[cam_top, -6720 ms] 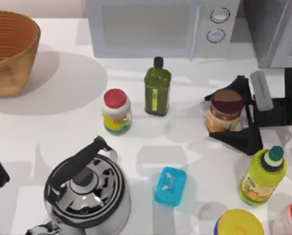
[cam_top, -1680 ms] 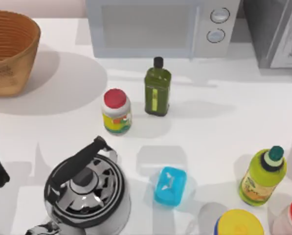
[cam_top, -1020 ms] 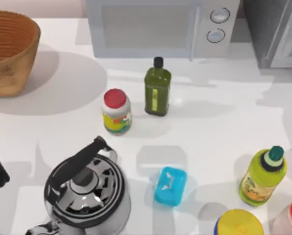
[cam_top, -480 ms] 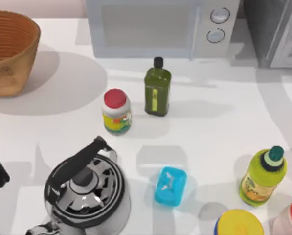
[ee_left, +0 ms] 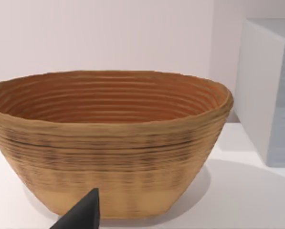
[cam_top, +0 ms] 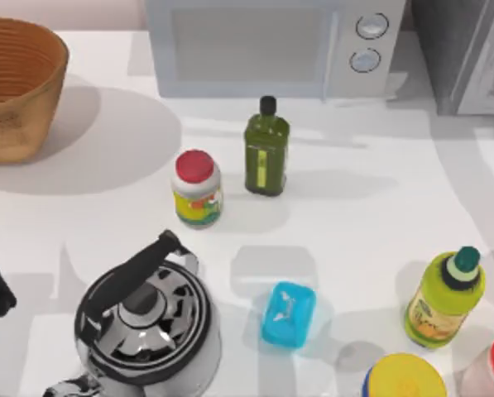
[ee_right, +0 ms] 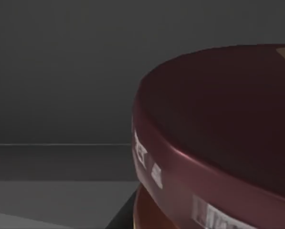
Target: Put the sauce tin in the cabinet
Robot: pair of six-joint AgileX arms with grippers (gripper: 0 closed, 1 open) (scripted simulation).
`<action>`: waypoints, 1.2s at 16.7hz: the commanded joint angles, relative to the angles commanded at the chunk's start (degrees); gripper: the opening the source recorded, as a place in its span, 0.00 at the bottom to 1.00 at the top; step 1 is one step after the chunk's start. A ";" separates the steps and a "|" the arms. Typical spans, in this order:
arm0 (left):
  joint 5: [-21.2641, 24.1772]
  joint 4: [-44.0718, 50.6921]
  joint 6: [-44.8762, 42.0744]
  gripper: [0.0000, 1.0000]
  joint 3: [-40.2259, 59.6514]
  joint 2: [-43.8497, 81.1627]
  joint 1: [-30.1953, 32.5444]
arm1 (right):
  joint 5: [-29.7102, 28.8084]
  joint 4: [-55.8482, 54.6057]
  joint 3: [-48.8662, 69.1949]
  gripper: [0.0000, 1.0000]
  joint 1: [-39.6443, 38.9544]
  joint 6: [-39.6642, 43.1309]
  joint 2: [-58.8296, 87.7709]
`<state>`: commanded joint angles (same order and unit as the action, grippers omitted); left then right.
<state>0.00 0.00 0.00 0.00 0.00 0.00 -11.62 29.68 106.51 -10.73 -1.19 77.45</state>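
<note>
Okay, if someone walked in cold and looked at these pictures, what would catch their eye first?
Probably the shiny steel kettle with its black handle at the table's front left, and the big woven basket at the back left, which looms large in the left wrist view too. In the right wrist view, the sauce tin's dark maroon top sits very close to the camera against dark grey surroundings.

A squat cylindrical sauce tin (ee_right: 218,143) with a glossy dark maroon top sits close to the camera; an orange-red label edge shows beneath; behind it, a dim grey cabinet interior (ee_right: 61,71).
</note>
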 joint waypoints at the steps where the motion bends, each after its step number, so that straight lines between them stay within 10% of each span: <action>1: 0.00 0.00 0.00 1.00 0.00 0.00 0.00 | 0.17 -0.05 0.64 0.00 0.05 0.00 0.64; 20: 0.00 0.00 0.00 1.00 0.00 0.00 0.00 | 4.36 -4.54 25.05 0.00 4.85 0.06 29.52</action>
<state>0.00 0.00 0.00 0.00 0.00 0.00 -7.26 25.14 131.56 -5.88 -1.13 106.97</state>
